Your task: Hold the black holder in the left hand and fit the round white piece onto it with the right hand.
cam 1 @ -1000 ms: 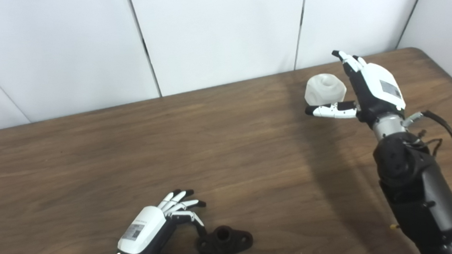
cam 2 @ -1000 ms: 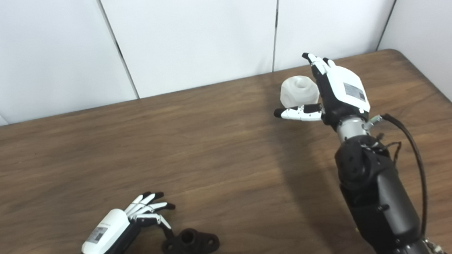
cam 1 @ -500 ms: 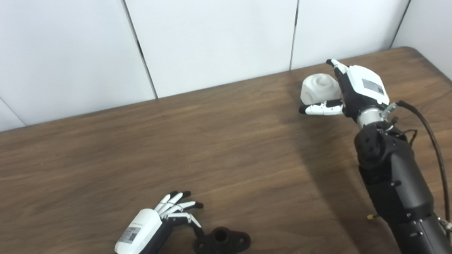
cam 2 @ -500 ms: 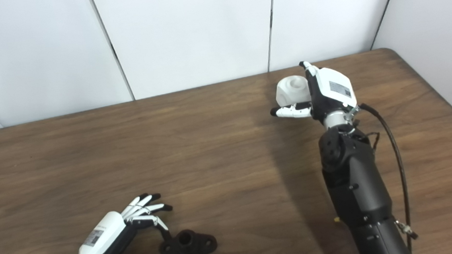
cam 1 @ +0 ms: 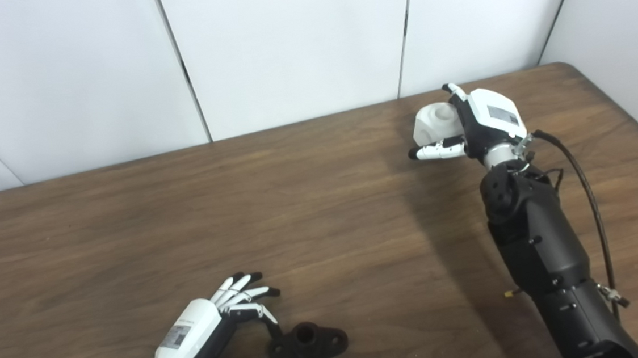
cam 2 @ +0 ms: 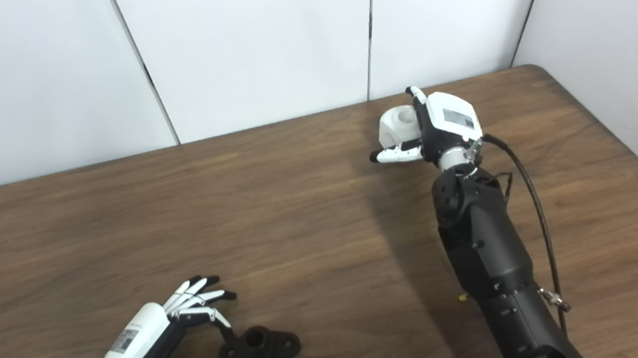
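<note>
The black holder (cam 1: 310, 343), a flat piece with a raised ring and two lobes, lies on the table near the front edge. My left hand (cam 1: 195, 342) sits just left of it, fingers spread, with one curled finger and the thumb touching the holder's left end. The round white piece (cam 1: 433, 124), with a hollow on top, stands far back on the right. My right hand (cam 1: 482, 123) is open against its right side, fingers behind it. The thumb (cam 1: 433, 150) stretches out in front of it.
The brown wooden table (cam 1: 310, 214) runs back to white wall panels (cam 1: 285, 45). Its right edge and rounded far corner (cam 1: 578, 67) lie close behind my right hand. A black cable (cam 1: 581, 181) loops beside the right forearm.
The whole picture has shifted left, so the camera moved. My right hand has reached farther and closed in on the white piece. My left hand keeps its pose by the holder.
</note>
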Controlling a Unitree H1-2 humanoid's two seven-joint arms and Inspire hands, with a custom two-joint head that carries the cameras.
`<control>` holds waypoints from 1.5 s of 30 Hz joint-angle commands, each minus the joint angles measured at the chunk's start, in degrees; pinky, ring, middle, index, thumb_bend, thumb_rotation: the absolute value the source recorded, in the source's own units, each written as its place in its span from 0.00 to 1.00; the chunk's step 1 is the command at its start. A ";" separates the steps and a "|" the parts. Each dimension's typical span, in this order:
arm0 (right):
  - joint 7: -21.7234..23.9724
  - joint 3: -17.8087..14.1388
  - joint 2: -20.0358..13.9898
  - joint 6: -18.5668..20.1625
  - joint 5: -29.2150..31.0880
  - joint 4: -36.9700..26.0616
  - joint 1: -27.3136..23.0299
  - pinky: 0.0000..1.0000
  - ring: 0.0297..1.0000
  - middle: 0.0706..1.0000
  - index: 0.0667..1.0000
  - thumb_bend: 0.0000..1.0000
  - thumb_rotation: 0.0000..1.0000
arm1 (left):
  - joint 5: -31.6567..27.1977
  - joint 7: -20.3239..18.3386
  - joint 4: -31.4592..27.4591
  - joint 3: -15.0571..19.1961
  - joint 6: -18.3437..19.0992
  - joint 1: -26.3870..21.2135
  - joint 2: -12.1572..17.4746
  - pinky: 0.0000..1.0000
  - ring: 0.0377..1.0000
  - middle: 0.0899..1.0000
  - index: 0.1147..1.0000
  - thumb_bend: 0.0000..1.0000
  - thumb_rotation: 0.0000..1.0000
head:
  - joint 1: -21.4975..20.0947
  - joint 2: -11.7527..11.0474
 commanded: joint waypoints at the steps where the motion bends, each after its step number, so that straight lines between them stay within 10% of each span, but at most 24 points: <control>1: -1.26 -0.22 -1.68 0.08 -0.90 -0.91 -2.78 0.78 0.90 0.85 0.93 0.84 0.48 | 3.79 -6.05 4.97 -2.23 1.85 4.21 2.38 1.00 0.96 0.82 0.42 0.51 0.07 | -0.08 0.01; 45: -0.37 -0.75 -2.38 0.09 2.60 0.73 -3.50 0.76 0.88 0.82 0.89 0.83 0.44 | 3.68 -4.60 5.37 -1.73 1.27 5.35 2.07 1.00 0.94 0.80 0.42 0.52 0.07 | -0.42 -0.76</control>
